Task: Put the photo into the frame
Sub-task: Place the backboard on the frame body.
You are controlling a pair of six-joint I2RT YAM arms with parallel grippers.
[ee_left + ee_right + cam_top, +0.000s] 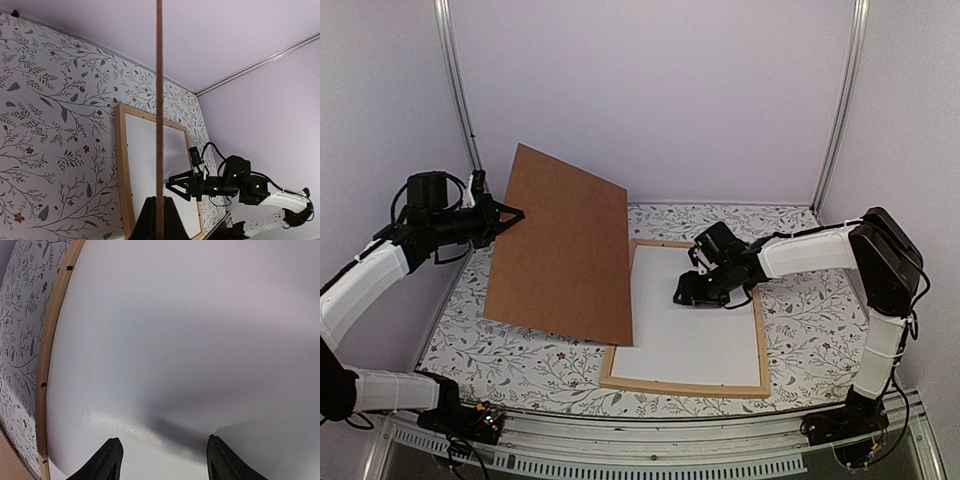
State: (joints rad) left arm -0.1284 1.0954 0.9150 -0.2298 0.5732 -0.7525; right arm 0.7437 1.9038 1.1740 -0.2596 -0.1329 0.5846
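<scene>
The light wood frame (680, 385) lies flat on the table. A plain white sheet (690, 340) fills it, which looks like the photo lying face down; no cat print shows. My right gripper (682, 295) is open and empty, tips low over the sheet's upper left part. In the right wrist view both fingers (112, 460) spread wide over the white sheet (175, 330), with the frame bar (50, 350) at the left. My left gripper (510, 215) is shut on the brown backing board (565, 245), held raised and tilted over the frame's left side. The left wrist view shows the board edge-on (159, 100).
The floral tablecloth (800, 320) covers the table. Metal posts (840, 100) stand at the back corners before a plain wall. The left wrist view shows the frame (122, 165) below and the right gripper (170, 182) over the white sheet (142, 160).
</scene>
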